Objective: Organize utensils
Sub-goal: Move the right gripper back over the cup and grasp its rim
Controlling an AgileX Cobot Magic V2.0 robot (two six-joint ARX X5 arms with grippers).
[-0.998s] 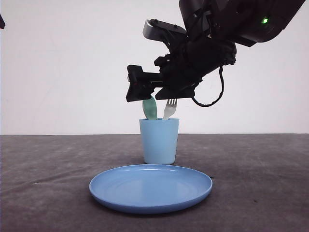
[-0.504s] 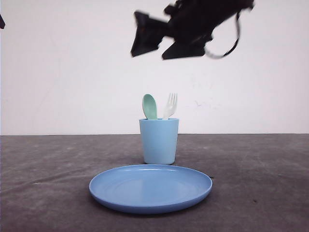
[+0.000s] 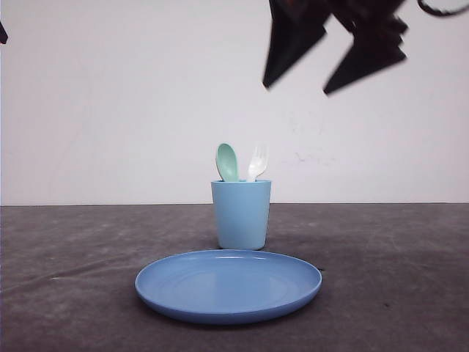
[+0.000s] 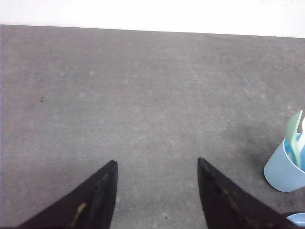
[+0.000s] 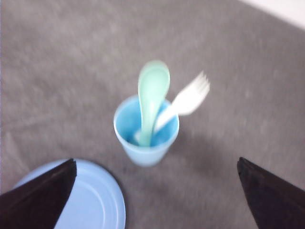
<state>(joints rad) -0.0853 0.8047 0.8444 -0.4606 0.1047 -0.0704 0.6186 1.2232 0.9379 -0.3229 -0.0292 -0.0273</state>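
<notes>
A mint-green spoon [image 3: 227,162] and a white fork [image 3: 257,163] stand side by side in the light blue cup [image 3: 242,214], heads up above its rim. The right wrist view shows the spoon [image 5: 152,93] and the fork [image 5: 188,101] leaning in the cup [image 5: 146,138]. My right gripper [image 3: 297,81] hangs open high above the cup, a little to the right, holding nothing. Its fingers are wide apart in the right wrist view [image 5: 156,183]. My left gripper [image 4: 156,164] is open over bare table, with the cup [image 4: 286,168] off to one side.
A round blue plate [image 3: 229,284] lies on the dark grey table [image 3: 73,279] in front of the cup. A white wall stands behind the table.
My right gripper has risen from just above the utensils in the cup to high in the front view and shifted right. The spoon and fork stay in the cup.
</notes>
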